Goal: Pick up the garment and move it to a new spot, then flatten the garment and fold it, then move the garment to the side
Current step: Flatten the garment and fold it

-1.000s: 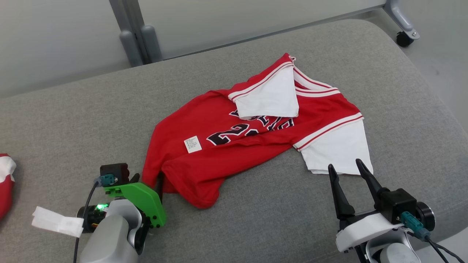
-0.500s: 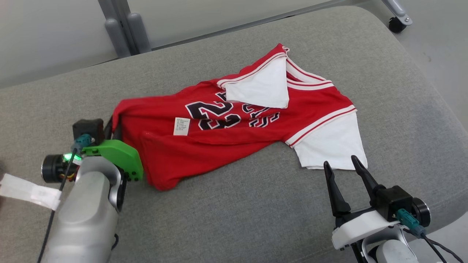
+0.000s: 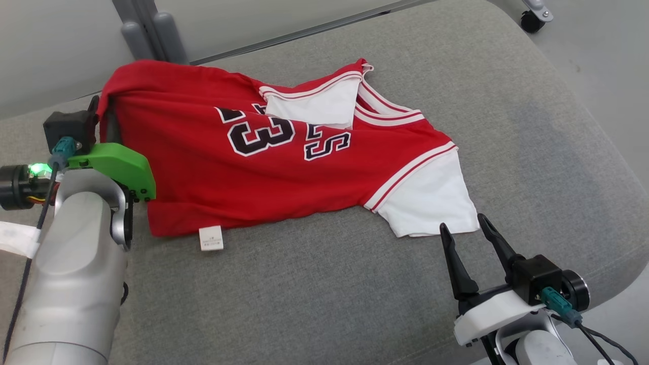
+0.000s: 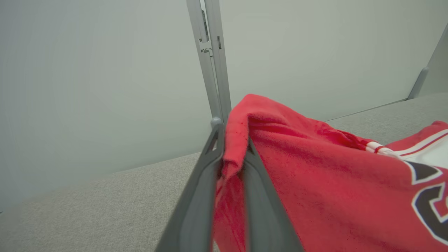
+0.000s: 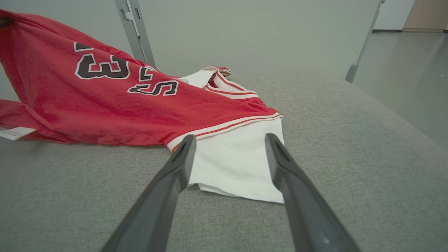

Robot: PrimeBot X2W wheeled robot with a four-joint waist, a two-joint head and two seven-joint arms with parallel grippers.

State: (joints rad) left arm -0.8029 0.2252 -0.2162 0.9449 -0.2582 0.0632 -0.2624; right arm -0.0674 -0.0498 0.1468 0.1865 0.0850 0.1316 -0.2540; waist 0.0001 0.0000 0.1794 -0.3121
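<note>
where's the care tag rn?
Head view, lower left: the white care tag lies on the grey cushion at the near hem of the jersey, beside the left forearm.

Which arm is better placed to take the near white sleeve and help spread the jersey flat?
Right. The right gripper is open, with its fingers pointing at the white sleeve just ahead of it. The left gripper is occupied: it is shut on a raised red corner of the jersey.
</note>
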